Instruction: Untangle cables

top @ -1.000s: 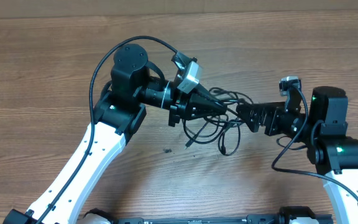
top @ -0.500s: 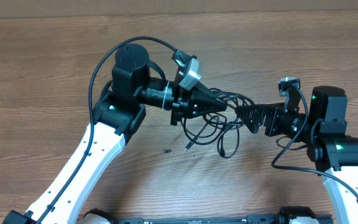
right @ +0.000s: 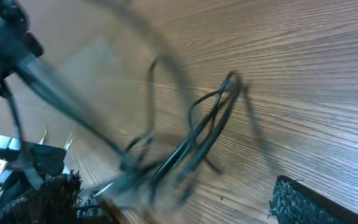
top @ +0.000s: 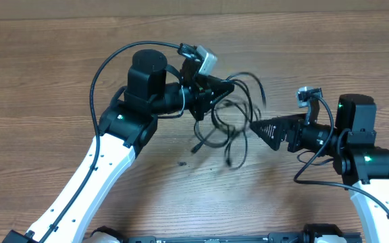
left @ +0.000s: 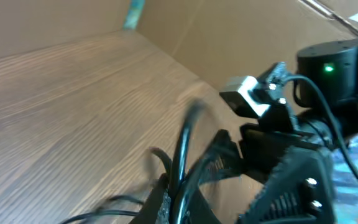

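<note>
The cables (top: 229, 128) are thin black cords in a tangled bunch, hanging in loose loops over the wooden table (top: 59, 74). My left gripper (top: 228, 87) is shut on a strand at the top of the bunch and holds it raised. In the left wrist view the clamped cable (left: 182, 149) rises from between the fingers of the left gripper (left: 180, 198). My right gripper (top: 255, 127) is just right of the hanging loops, open and holding nothing. The right wrist view shows the blurred cables (right: 194, 140) ahead of the right gripper (right: 173, 208), its pads (right: 303, 202) far apart.
The left arm's thick black wire (top: 110, 61) arcs over its joints. The right wrist's camera (top: 307, 96) shows behind the right gripper. A small dark speck (top: 180, 163) lies on the table below the bunch. Cardboard walls (left: 241, 31) stand beyond the table's far edge.
My left gripper has swung down and back toward the far side with the cables, and the loops have shifted with it. The right gripper has moved slightly down and stays open.
</note>
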### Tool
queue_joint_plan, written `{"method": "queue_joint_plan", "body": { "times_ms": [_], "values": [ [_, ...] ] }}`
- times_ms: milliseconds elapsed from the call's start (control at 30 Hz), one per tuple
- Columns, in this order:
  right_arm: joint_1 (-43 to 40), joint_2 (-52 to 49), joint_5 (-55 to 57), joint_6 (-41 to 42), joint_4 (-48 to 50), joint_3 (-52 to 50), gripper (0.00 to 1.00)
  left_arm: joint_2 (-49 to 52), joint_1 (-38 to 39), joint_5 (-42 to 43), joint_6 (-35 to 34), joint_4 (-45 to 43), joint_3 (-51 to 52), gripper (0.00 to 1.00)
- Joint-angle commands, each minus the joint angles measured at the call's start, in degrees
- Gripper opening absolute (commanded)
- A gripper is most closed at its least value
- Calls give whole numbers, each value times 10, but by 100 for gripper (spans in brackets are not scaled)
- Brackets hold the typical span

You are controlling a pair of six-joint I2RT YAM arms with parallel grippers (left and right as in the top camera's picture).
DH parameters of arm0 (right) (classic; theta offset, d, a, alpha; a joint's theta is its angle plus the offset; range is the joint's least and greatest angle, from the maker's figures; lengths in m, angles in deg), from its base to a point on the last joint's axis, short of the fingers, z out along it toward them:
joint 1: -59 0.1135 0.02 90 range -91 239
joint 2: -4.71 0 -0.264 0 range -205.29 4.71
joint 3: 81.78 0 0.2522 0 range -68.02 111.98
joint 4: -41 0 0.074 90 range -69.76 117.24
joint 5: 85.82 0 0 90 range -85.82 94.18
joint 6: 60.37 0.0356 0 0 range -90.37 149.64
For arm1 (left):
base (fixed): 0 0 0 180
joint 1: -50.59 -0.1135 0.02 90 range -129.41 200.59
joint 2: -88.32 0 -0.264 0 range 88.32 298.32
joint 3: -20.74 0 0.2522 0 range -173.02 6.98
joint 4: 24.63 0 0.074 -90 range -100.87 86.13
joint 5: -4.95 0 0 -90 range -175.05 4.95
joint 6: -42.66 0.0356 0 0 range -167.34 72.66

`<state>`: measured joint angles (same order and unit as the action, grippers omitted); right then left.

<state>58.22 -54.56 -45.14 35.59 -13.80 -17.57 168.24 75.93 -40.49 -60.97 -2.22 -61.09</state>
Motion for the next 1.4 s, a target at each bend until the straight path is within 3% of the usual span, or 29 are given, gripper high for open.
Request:
{"method": "queue_joint_plan", "body": {
  "times_ms": [0, 233, 467, 833, 1133, 1267, 1333, 1367],
  "values": [
    [-3, 1, 7, -4, 7, -2, 96, -17, -4, -7, -10, -5, -15, 4],
    [-3, 1, 68, -4, 7, -2, 92, -17, -4, 86, -9, -14, -15, 4],
    [-3, 1, 163, -4, 14, -2, 91, -16, -3, 228, 49, -14, -15, 4],
    [-2, 1, 141, -5, 33, -2, 91, -16, -3, 209, 64, -9, -15, 4],
    [-2, 1, 55, -48, 74, -2, 91, -16, 9, 195, 50, -10, -15, 4],
    [-2, 1, 55, -50, 84, -2, 86, -16, 21, 196, 48, -10, -15, 4],
    [-2, 1, 56, -50, 84, -2, 74, -16, 22, 196, 41, -12, -15, 4],
    [-2, 1, 57, -50, 84, -2, 58, -16, 23, 196, 37, -12, -15, 4]
  ]
}}
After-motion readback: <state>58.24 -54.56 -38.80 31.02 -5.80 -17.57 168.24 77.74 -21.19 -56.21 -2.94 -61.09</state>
